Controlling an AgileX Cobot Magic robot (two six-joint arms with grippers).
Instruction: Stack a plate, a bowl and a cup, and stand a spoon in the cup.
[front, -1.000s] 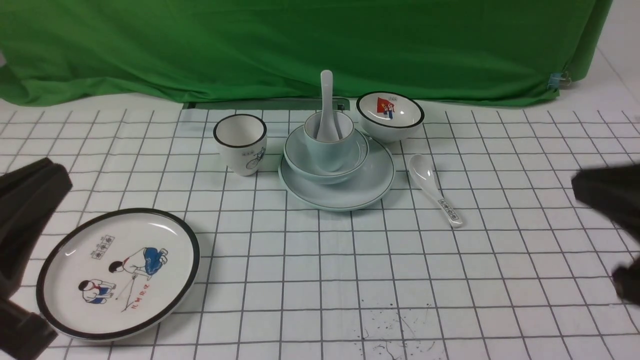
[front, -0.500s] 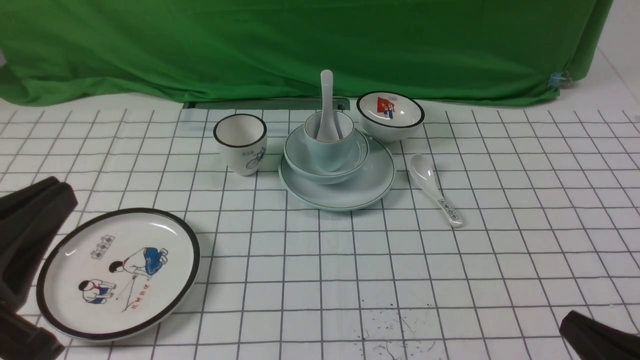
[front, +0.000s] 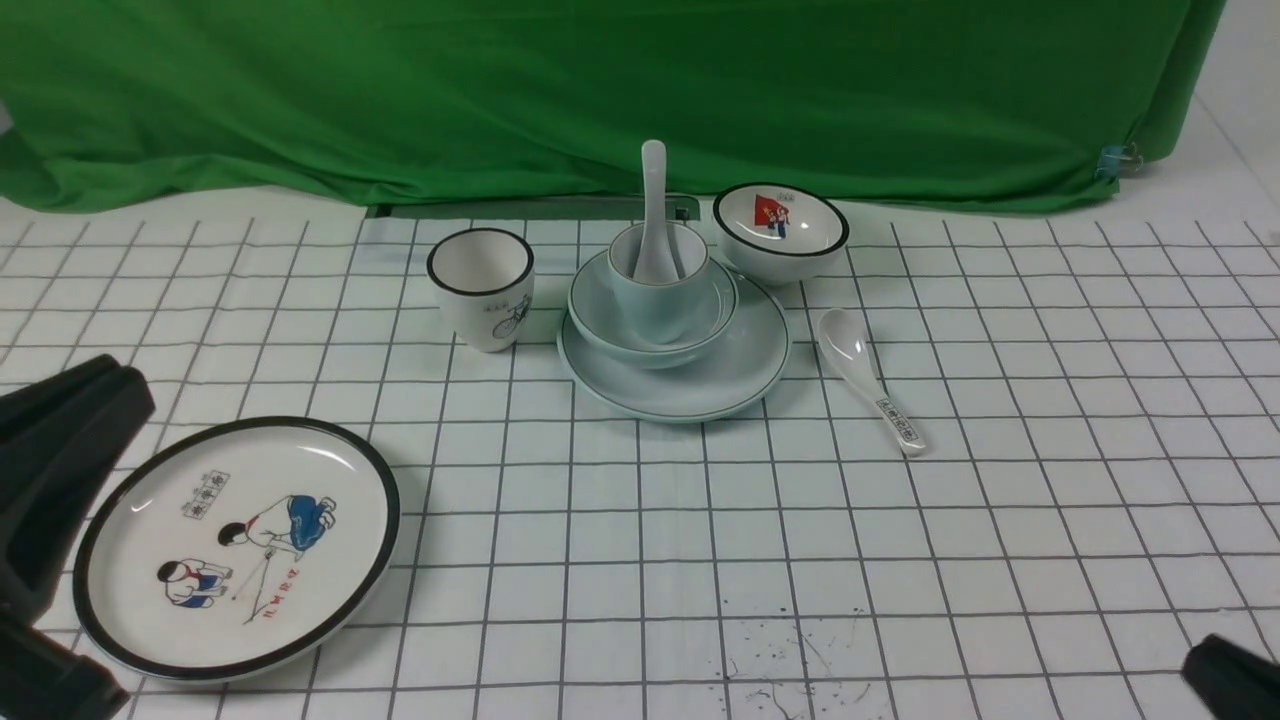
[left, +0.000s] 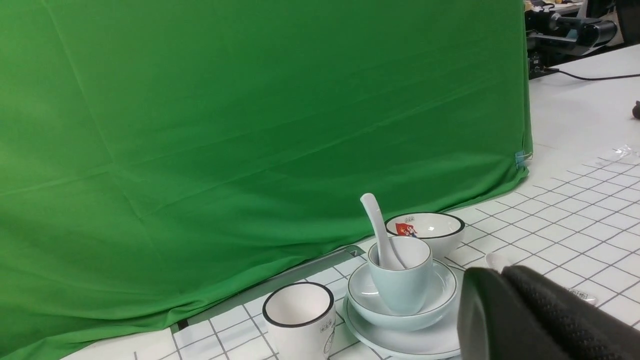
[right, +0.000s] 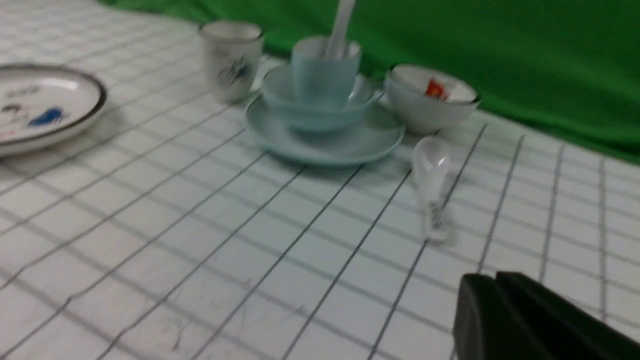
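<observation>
Spoon (front: 654, 205) upright in cup (front: 657, 285), bowl (front: 600, 310), plate (front: 740, 370) stacked.

Even, bright, diffuse overhead lighting. The front view is sharp; soft short shadows fall beneath the plate (front: 673, 385) on the tabletop (front: 640, 520), and small highlights glint on the marked spoon (front: 866, 377). The left wrist view is sharp. The right wrist view is blurred throughout, with a glare spot on that spoon's bowl.

A cartoon plate (front: 236, 547) lies lower left on my gridded surface (front: 640, 560); bicycle cup (front: 482, 288), pictured bowl (front: 780, 232) and marked spoon (front: 868, 378) sit mid-frame.
</observation>
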